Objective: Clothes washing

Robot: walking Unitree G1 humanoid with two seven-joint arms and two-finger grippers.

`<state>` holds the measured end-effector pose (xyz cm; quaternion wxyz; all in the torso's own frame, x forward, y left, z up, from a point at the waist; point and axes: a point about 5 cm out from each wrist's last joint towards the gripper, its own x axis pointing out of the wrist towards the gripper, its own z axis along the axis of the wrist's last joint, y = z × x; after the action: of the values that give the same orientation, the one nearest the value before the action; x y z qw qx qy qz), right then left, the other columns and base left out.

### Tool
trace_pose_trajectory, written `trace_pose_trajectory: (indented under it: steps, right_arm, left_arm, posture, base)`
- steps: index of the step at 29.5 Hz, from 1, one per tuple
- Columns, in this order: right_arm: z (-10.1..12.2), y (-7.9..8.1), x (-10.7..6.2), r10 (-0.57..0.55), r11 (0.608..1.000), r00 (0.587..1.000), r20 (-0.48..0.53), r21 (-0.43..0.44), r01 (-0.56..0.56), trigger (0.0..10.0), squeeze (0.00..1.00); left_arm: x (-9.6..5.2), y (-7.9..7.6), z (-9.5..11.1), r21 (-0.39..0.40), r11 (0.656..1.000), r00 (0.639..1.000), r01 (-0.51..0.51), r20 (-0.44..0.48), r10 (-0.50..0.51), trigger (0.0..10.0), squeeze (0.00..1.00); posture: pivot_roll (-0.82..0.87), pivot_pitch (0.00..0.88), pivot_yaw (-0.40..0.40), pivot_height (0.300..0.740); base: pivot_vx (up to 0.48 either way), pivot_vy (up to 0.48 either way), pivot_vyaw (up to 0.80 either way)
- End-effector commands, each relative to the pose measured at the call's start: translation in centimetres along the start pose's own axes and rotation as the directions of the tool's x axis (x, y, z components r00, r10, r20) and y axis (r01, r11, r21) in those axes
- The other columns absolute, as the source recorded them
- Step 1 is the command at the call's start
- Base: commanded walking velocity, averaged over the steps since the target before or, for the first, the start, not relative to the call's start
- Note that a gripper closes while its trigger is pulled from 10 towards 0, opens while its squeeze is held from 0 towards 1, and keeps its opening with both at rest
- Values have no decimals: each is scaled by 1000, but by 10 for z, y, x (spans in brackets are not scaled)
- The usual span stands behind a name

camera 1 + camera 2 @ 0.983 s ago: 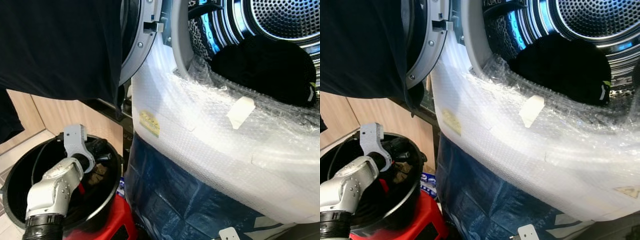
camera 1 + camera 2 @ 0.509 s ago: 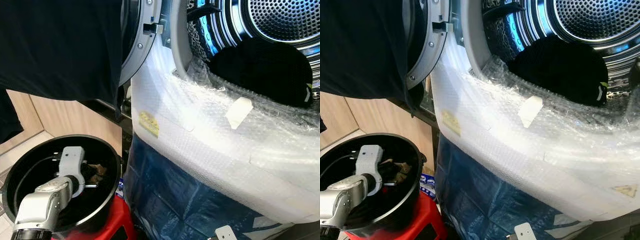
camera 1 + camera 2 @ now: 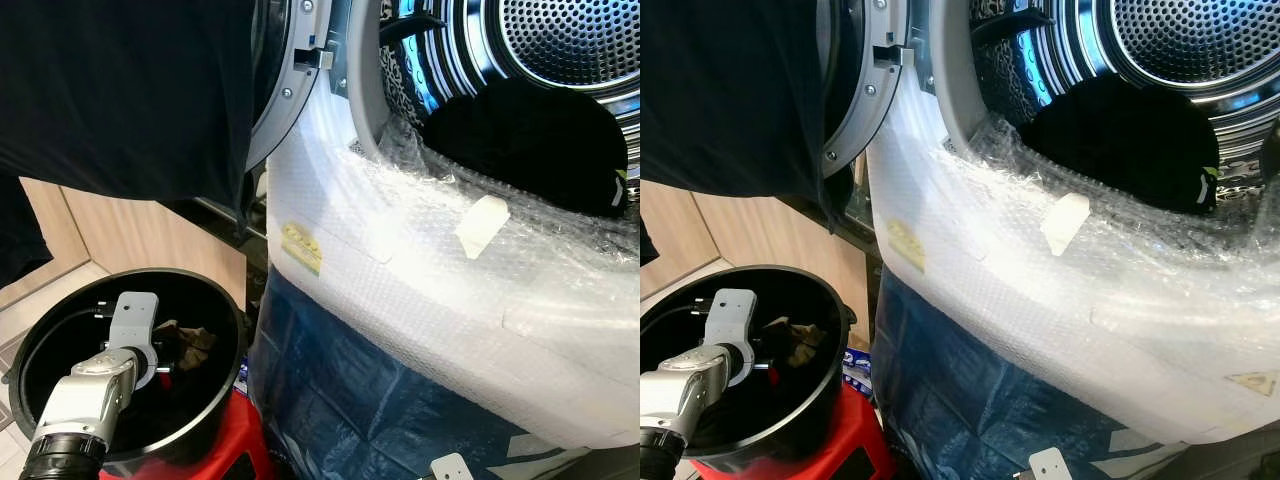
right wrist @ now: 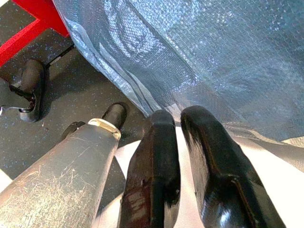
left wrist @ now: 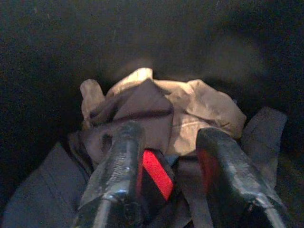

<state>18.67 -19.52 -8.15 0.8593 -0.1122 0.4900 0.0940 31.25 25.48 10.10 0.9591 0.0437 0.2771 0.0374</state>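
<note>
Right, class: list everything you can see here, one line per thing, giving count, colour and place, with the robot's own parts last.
Washing machine drum: one, silver, perforated, upper right, door open.
Dark garment: one, black, inside the drum.
Bubble wrap: one sheet, clear white, over the machine's front.
Blue sheet: one, dark blue, below the wrap.
Hanging cloth: one, black, upper left.
Bucket: one, black, lower left.
Stool: one, red, under the bucket.
Clothes: a few, tan and grey, in the bucket.
Left gripper: jaws open over the clothes.
Right gripper: jaws nearly together, near the blue sheet.
</note>
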Motion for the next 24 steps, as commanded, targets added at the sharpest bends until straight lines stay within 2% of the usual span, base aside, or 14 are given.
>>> trace_pose_trajectory:
  steps: [1, 6, 10, 15, 24]
  right_arm:
    - [-6, -7, -2, -18, 1000, 1000, -19, 13, 18, 10000, 0]
    - [-7, -11, -3, -44, 999, 999, -17, 10, 44, 10000, 0]
    - [-10, -15, -4, -60, 998, 998, -26, 12, 60, 10000, 0]
    - [-8, -12, -3, -52, 998, 998, -19, 25, 53, 10000, 0]
    - [-7, -4, -1, -44, 997, 999, -13, 55, 45, 10000, 0]
  left_arm:
    - [2, -7, 12, 22, 1000, 999, 14, 34, -14, 10000, 1000]
    - [5, -15, 10, 19, 999, 999, 45, 16, -45, 10000, 1000]
    - [6, -16, 5, 30, 998, 999, 54, 1, -54, 10000, 1000]
    - [7, -11, 3, 41, 998, 999, 52, -10, -52, 10000, 1000]
    - [7, -14, -1, 66, 995, 996, 77, -49, -74, 10000, 1000]
  posture:
    - [117, 23, -152, 740]
    - [106, 23, -141, 740]
    - [114, 22, -151, 740]
    - [112, 24, -141, 740]
    - [110, 18, -119, 740]
  base:
    - [0, 0, 0]
    - [0, 0, 0]
    - [0, 0, 0]
    - [0, 0, 0]
    - [0, 0, 0]
